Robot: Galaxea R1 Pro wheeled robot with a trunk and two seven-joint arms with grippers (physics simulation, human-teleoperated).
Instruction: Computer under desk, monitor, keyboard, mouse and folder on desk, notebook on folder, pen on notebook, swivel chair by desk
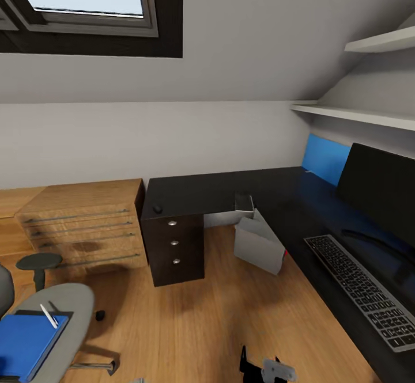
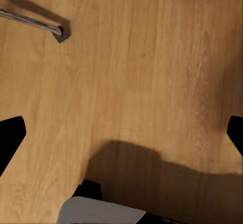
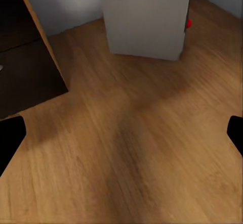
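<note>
The black desk (image 1: 230,190) runs along the back wall and down the right side. On its right wing stand the monitor (image 1: 380,196) and the keyboard (image 1: 360,288). The mouse (image 1: 157,209) lies on the left part of the desk. The grey computer (image 1: 259,245) (image 3: 147,27) sits tilted on the floor at the desk's inner corner. At the lower left, the swivel chair (image 1: 72,305) carries the blue folder (image 1: 23,342), a dark notebook (image 1: 64,315) edge and the white pen (image 1: 49,315). My left gripper (image 2: 121,138) and right gripper (image 3: 121,138) hang open over bare floor.
A light wooden drawer unit (image 1: 86,227) stands left of a dark three-drawer pedestal (image 1: 173,247) (image 3: 25,77). A blue wall panel (image 1: 325,158) and white shelves (image 1: 357,115) sit above the desk's right wing. The chair's chrome leg (image 2: 30,23) crosses the wooden floor (image 1: 219,325).
</note>
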